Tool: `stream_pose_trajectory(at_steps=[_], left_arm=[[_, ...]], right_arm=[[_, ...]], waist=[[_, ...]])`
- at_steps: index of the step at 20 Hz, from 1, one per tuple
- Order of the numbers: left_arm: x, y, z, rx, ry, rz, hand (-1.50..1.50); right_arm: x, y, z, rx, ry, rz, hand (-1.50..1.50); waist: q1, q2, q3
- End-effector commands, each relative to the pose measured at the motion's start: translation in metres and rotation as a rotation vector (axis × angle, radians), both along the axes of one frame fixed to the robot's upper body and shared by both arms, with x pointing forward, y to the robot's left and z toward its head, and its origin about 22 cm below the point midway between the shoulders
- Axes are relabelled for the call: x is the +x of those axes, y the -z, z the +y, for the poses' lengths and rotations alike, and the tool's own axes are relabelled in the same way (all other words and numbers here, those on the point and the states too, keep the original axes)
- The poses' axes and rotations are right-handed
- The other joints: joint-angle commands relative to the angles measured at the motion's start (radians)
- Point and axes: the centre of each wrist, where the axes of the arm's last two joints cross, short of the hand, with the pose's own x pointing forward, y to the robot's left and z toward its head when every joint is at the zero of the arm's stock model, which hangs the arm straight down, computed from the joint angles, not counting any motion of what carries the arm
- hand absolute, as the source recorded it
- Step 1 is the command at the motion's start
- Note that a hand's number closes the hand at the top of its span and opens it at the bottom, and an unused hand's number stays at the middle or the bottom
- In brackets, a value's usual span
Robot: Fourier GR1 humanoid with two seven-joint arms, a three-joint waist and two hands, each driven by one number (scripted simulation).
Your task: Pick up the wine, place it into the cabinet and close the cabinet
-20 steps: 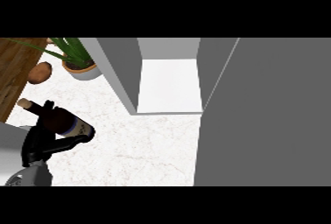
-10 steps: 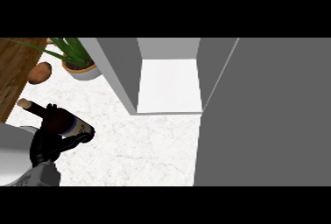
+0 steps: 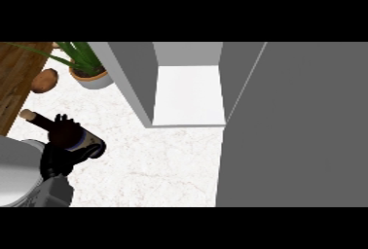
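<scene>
Over the pale bench [image 3: 165, 165], the wine [image 3: 92, 144], clasped by the curled left robot hand [image 3: 63, 132], stays in place left of the open cabinet [image 3: 188, 97].

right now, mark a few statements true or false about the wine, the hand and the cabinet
1. The left hand is curled round the wine. True.
2. The wine is inside the cabinet. False: it is over the counter, left of the cabinet.
3. The cabinet is open, its white inside showing. True.
4. The plant is to the right of the cabinet. False: it is to its left, near the view's top.
5. The right hand rests on the counter. False: no right hand is in view.
</scene>
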Motion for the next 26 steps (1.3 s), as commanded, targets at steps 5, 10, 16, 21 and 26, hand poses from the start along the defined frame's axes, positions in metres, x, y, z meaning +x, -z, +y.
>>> stream_pose_trajectory(at_steps=[5, 10, 16, 21, 26], left_arm=[[0.010, 0.007, -0.017, 0.024, -0.006, -0.026, 1.50], [0.027, -0.009, -0.010, 0.047, 0.019, -0.034, 1.50], [0.030, -0.010, -0.031, 0.099, 0.014, -0.061, 1.50], [-0.016, 0.018, -0.047, 0.069, 0.112, -0.194, 1.50], [-0.049, 0.023, -0.059, 0.047, 0.181, -0.312, 1.50]], right_arm=[[-0.050, -0.027, -0.009, 0.069, -0.054, -0.052, -1.50], [-0.045, -0.032, -0.012, 0.057, -0.045, -0.063, -1.50], [-0.046, -0.026, -0.018, 0.048, -0.047, -0.058, -1.50], [-0.045, -0.025, -0.015, 0.052, -0.022, -0.050, -1.50], [-0.033, -0.017, -0.010, 0.077, -0.021, -0.063, -1.50]], waist=[[-0.004, 0.000, 0.000], [0.000, 0.001, 0.000], [0.002, -0.002, 0.002], [0.016, -0.010, 0.002], [0.019, -0.006, 0.002]])
